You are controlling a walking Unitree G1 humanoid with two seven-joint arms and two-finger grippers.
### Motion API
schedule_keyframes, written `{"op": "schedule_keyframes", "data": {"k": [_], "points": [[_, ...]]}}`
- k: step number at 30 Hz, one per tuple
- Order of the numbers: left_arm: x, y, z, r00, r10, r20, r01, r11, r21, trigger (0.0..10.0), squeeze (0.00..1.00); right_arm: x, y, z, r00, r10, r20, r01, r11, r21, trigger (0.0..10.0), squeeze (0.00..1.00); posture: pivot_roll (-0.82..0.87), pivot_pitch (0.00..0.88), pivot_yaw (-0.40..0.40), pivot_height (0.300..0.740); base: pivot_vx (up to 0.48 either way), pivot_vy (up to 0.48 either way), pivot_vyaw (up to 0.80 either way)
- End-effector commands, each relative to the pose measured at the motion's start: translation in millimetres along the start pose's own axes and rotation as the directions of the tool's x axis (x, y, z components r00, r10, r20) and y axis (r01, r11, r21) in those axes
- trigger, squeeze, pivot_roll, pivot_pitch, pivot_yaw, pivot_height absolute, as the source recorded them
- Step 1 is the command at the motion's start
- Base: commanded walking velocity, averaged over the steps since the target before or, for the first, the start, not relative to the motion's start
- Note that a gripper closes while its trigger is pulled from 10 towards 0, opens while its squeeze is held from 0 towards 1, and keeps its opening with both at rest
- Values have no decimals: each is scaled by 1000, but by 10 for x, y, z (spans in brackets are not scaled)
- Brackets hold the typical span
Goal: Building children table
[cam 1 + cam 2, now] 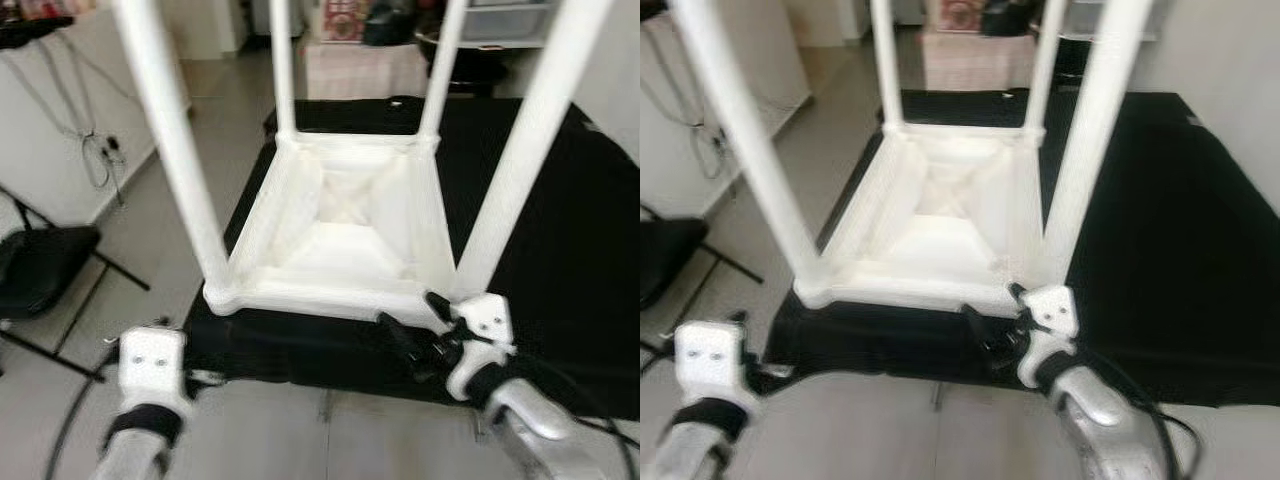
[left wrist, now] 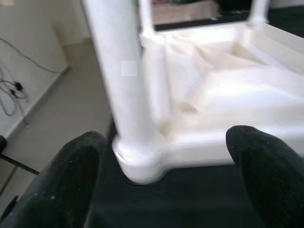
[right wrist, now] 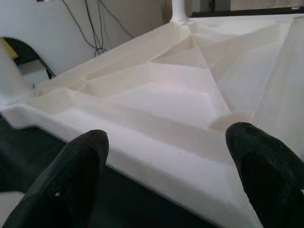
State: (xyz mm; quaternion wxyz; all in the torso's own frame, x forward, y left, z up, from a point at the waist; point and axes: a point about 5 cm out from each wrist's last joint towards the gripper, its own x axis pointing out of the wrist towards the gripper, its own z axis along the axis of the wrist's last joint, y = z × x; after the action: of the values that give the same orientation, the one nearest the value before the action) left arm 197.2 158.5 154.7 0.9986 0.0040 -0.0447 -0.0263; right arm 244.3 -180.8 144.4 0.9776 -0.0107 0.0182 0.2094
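Right gripper (image 1: pixel 415 335) spread at upturned table (image 1: pixel 340 230) rim | left gripper (image 2: pixel 166 190) spread at leg (image 2: pixel 121 71)

Four upright legs (image 1: pixel 170 140) fence the upturned white table (image 1: pixel 340 250), open room between them, its near rim ahead of both grippers' spread jaws.
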Motion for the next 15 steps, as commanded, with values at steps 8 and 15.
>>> {"op": "schedule_keyframes", "data": {"k": [8,15], "points": [[-23,10,-21,999,-26,-23,25,1000,-18,10000,0,58,108,16,997,83,10,-83,996,25,10000,0,-106,98,43,740,236,0,0],[-71,-151,-27,980,-199,-33,197,979,-46,10000,0,9,159,-2,988,152,9,-153,988,38,10000,0,-108,98,43,740,0,-313,0]]}}
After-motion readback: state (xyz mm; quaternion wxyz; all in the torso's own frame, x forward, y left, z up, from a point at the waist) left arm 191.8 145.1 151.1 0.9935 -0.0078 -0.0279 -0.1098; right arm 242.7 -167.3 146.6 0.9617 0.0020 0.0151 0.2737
